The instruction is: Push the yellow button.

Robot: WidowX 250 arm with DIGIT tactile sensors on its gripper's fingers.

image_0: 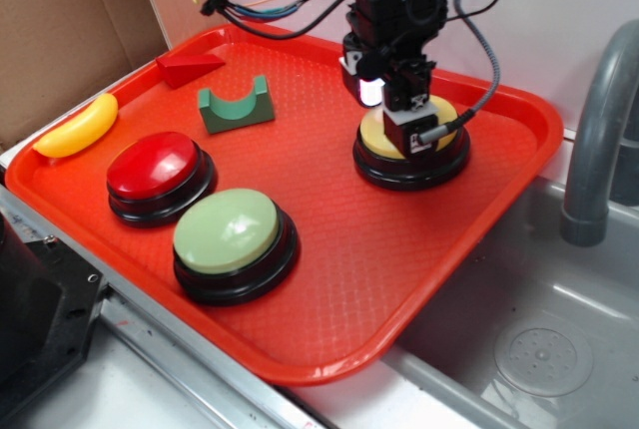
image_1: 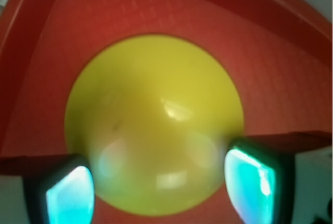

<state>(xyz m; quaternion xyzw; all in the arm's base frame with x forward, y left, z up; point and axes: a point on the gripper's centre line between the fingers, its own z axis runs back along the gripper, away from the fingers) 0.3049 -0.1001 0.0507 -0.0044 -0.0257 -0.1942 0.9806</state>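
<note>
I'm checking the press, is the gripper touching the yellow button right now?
Cannot tell. In the exterior view the gripper sits right over the yellow button, hiding any contact. In the wrist view its fingers flank the dome, blurred.

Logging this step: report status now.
Tool open, right over the yellow button, fingers straddling the dome; contact unclear. Nothing in the way; red button and green button sit apart.

A: Where does the exterior view sit?
B: High at the near side, looking down and far across the whole red tray (image_0: 329, 339).
A: And the wrist view?
B: Straight down, very close, between the hand's fingers (image_1: 70, 198). Both share the yellow button (image_1: 153, 120).
</note>
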